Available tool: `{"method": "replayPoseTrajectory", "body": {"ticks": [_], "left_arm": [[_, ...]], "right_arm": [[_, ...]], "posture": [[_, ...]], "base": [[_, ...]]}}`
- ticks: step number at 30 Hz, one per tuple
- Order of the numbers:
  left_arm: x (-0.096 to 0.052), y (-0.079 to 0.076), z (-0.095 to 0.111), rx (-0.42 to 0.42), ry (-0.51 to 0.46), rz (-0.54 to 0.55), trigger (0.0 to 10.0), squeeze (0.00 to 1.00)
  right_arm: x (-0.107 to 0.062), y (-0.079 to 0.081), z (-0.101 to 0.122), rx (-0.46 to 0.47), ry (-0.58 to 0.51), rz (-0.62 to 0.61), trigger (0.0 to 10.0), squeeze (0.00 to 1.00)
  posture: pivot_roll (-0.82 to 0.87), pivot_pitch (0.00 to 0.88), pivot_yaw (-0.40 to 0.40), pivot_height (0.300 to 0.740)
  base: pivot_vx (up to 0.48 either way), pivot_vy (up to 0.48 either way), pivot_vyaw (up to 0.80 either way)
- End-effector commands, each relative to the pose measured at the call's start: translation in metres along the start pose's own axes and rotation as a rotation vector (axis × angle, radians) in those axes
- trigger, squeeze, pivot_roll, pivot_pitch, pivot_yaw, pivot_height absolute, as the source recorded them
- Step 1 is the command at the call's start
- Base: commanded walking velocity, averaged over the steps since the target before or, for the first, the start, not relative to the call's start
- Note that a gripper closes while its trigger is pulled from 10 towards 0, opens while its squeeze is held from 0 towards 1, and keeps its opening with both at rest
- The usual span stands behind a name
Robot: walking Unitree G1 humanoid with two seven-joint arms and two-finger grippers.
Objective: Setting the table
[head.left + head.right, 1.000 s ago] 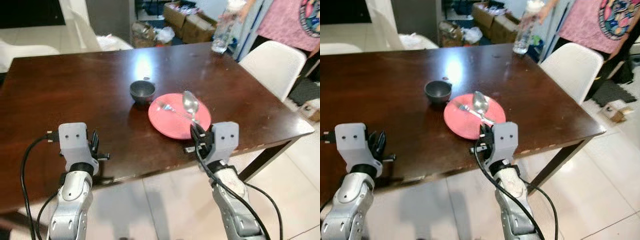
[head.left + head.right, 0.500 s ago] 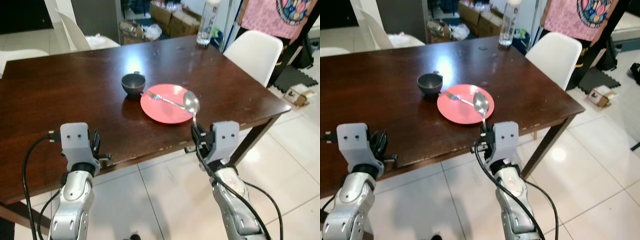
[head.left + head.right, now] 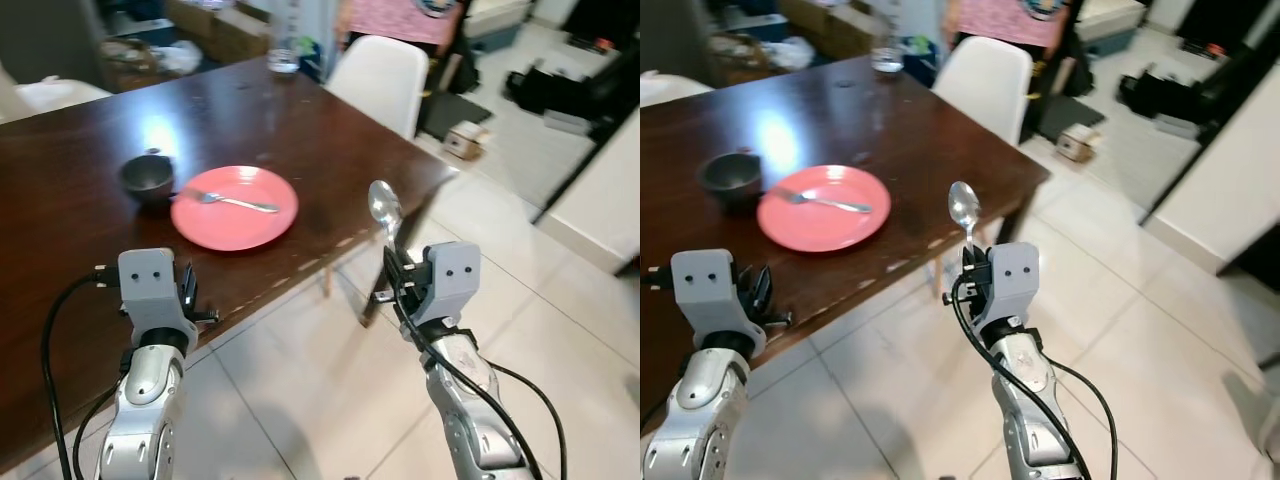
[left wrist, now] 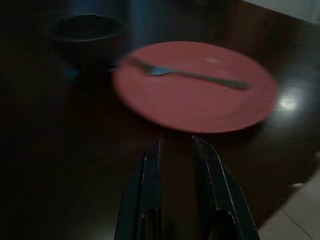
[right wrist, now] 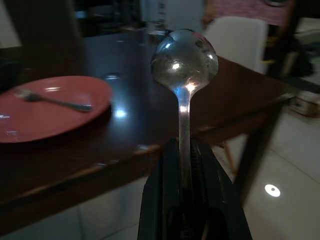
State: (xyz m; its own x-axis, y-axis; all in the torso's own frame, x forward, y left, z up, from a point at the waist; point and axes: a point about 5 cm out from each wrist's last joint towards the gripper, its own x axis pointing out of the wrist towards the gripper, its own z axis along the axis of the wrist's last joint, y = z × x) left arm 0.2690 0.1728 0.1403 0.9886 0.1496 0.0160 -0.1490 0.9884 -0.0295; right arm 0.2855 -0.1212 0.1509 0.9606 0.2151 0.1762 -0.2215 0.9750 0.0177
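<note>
Right tool (image 5: 183, 165) grips upright spoon (image 3: 963, 207) beside the table (image 3: 300, 120)

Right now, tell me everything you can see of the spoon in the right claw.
The shiny silver metal spoon stands upright, its oval bowl on top catching reflections and its slim handle running down between the black fingers of the right claw, which is shut on it. It is held off the edge of the dark brown wooden table, over the pale tiled floor, touching nothing else.
</note>
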Motion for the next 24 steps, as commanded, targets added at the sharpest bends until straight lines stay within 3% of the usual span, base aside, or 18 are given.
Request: {"method": "replayPoseTrajectory", "body": {"ticks": [1, 24], "left_arm": [[-0.002, -0.001, -0.007, 0.005, 0.027, -0.001, 10.0, 0.0], [-0.002, 0.005, -0.023, 0.025, 0.074, 0.0, 10.0, 0.0]], "right_arm": [[-0.002, -0.002, -0.003, 0.012, 0.019, -0.008, 10.0, 0.0], [-0.005, -0.002, -0.008, -0.009, 0.039, 0.005, 10.0, 0.0]], "posture": [[-0.04, 0.05, 0.014, 0.74], [-0.05, 0.046, 0.014, 0.74]], "base": [[0.0, 0.0, -0.77], [0.0, 0.0, -0.78]]}}
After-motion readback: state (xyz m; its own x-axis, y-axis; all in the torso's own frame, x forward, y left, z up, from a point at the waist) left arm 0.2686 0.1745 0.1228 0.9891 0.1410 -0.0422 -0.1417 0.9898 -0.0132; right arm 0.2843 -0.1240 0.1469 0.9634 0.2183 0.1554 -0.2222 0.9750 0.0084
